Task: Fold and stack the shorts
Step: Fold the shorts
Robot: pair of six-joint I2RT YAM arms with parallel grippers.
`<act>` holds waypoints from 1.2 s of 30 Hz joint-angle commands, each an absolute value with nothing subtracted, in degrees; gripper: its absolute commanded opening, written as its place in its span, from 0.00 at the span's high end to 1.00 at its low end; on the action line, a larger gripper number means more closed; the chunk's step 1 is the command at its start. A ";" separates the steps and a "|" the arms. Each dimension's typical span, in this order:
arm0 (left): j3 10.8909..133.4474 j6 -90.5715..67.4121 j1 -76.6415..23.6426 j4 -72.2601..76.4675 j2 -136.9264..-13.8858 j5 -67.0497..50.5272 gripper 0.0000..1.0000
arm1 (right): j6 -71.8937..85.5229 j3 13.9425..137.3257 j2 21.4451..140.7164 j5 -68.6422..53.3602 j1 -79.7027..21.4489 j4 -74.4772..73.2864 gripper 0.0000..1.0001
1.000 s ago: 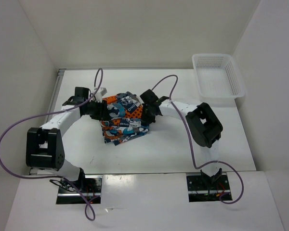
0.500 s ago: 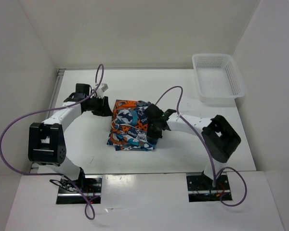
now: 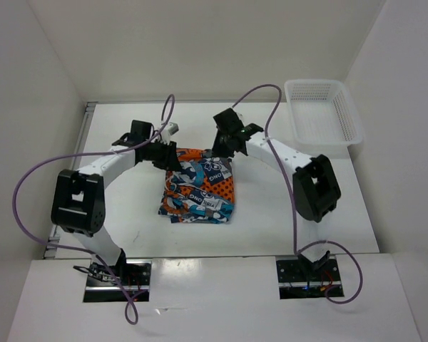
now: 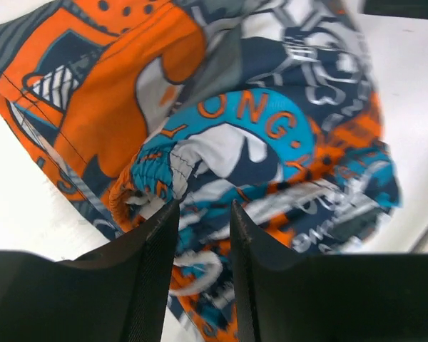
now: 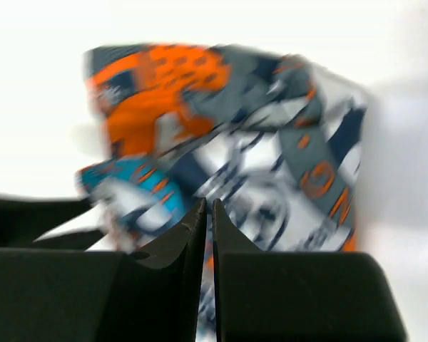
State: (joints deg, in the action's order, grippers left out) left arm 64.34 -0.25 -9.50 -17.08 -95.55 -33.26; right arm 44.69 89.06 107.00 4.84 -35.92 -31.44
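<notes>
The shorts, printed in orange, teal, white and black, lie folded in a rough rectangle in the middle of the table. My left gripper is at their far left corner, low over the cloth. In the left wrist view its fingers stand a little apart, with the shorts showing in the gap and nothing pinched. My right gripper is at the far right corner of the shorts. In the right wrist view its jaws are shut and empty just above the blurred cloth.
A white mesh basket stands empty at the far right of the table. White walls close in the table on the left, back and right. Purple cables loop over both arms.
A second ago both grippers held the shorts bunched up. The shorts now lie flat and folded. The right gripper moved from their right side to the far edge, and the left gripper came back to the far left corner.
</notes>
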 commanded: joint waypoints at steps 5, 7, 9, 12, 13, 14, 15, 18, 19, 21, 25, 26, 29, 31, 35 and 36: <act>68.28 0.00 -9.32 -12.66 -106.51 -29.18 0.59 | 42.97 91.93 118.56 4.75 -32.17 -29.79 0.89; 68.29 0.00 -9.32 -12.13 -108.71 -29.18 0.59 | 42.98 90.80 119.71 4.75 -32.17 -29.27 0.89; 68.82 0.00 -9.32 -12.13 -109.42 -29.18 0.59 | 43.50 90.18 121.19 5.36 -32.17 -29.27 0.88; 70.30 0.00 -9.32 -15.01 -107.85 -29.71 0.59 | 43.51 90.87 120.68 5.89 -32.17 -30.23 0.86; 70.92 0.00 -9.32 -15.73 -106.97 -30.32 0.59 | 43.51 90.88 118.50 5.89 -32.17 -30.84 0.85; 72.15 0.00 -9.32 -17.12 -104.70 -31.45 0.56 | 43.51 92.71 117.00 7.28 -32.17 -31.37 0.78; 72.94 0.00 -9.32 -18.01 -103.46 -32.07 0.54 | 42.90 93.86 113.94 7.82 -32.17 -32.07 0.71; 76.19 0.00 -8.01 -21.79 -98.19 -35.06 0.39 | 42.10 99.04 109.09 10.53 -32.17 -34.98 0.23; 76.72 0.00 -7.48 -22.49 -96.78 -35.85 0.35 | 41.23 99.84 105.77 10.55 -32.17 -34.98 0.13; 77.26 0.00 -6.86 -24.60 -92.30 -36.47 0.23 | 40.43 100.46 102.24 11.77 -31.55 -35.51 0.00; 74.91 0.00 -4.93 -26.28 -83.00 -35.95 0.10 | 39.90 96.17 90.65 13.70 -30.94 -34.98 0.00; 73.66 0.00 -3.88 -25.58 -81.32 -35.95 0.09 | 39.90 94.93 88.79 13.71 -30.24 -34.98 0.00; 66.57 0.00 -1.68 -21.98 -74.46 -35.95 0.09 | 39.38 89.57 82.46 15.81 -28.23 -35.68 0.00; 62.77 0.00 -0.80 -19.79 -69.21 -34.46 0.08 | 39.37 85.37 79.82 17.74 -27.08 -37.70 0.00; 56.78 0.00 0.26 -19.07 -62.24 -32.44 0.08 | 39.90 78.50 71.92 19.07 -23.65 -40.43 0.00; 56.26 0.00 0.26 -19.86 -61.18 -30.87 0.08 | 39.90 75.88 70.42 19.07 -22.86 -40.43 0.00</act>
State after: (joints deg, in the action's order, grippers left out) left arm 57.52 -0.25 -0.34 -21.12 -64.38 -32.95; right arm 40.38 81.08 72.64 16.43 -24.40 -36.03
